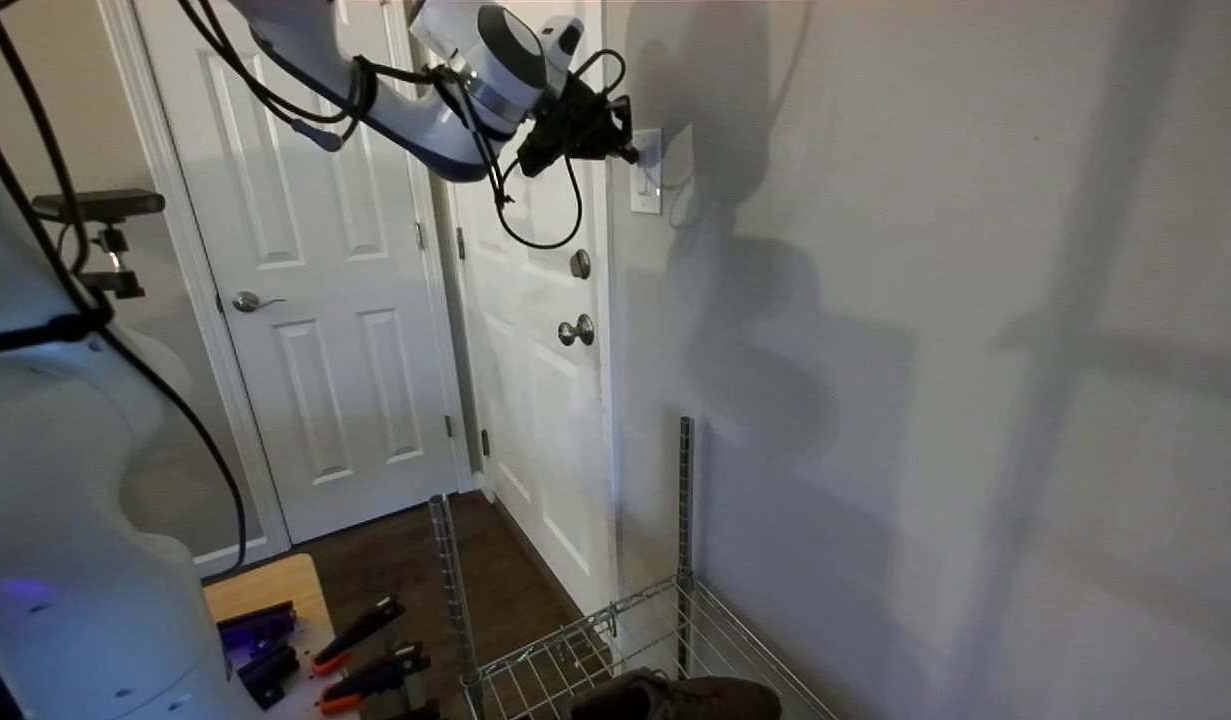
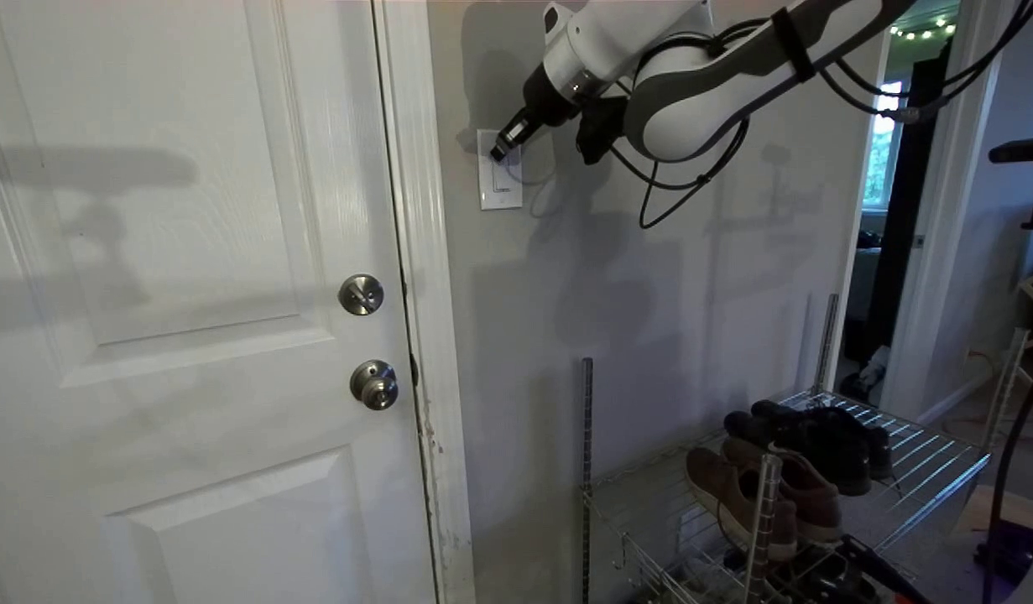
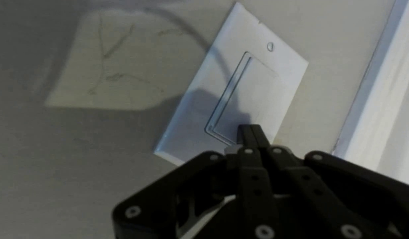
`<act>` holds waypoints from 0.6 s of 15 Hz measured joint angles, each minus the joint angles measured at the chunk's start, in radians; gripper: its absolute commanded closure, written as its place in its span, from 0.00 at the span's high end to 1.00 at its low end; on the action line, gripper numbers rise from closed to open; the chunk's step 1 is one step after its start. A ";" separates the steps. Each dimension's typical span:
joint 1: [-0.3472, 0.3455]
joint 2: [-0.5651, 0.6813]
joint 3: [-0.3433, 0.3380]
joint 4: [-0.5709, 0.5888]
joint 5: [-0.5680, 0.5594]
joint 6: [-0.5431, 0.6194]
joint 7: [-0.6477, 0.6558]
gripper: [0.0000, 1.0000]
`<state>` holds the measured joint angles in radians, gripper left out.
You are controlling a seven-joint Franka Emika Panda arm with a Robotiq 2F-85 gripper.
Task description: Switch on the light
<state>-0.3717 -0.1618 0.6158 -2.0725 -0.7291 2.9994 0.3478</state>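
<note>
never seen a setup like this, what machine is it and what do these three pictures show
The machine is a robot arm. Two pictures look on from outside it; the close-up is taken from its wrist, looking past its black jaws at a white wall switch. The jaws are shut, with nothing visible between them, and reach right up to the wall switch; whether they are pressing it I can't tell. A white door is beside it. In an exterior view, brown shoes and black shoes sit on a wire rack.
</note>
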 measured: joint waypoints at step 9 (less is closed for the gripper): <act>-0.039 -0.003 0.048 0.022 -0.088 -0.054 0.119 0.03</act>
<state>-0.4103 -0.1651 0.6636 -2.0508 -0.8171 2.9459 0.4673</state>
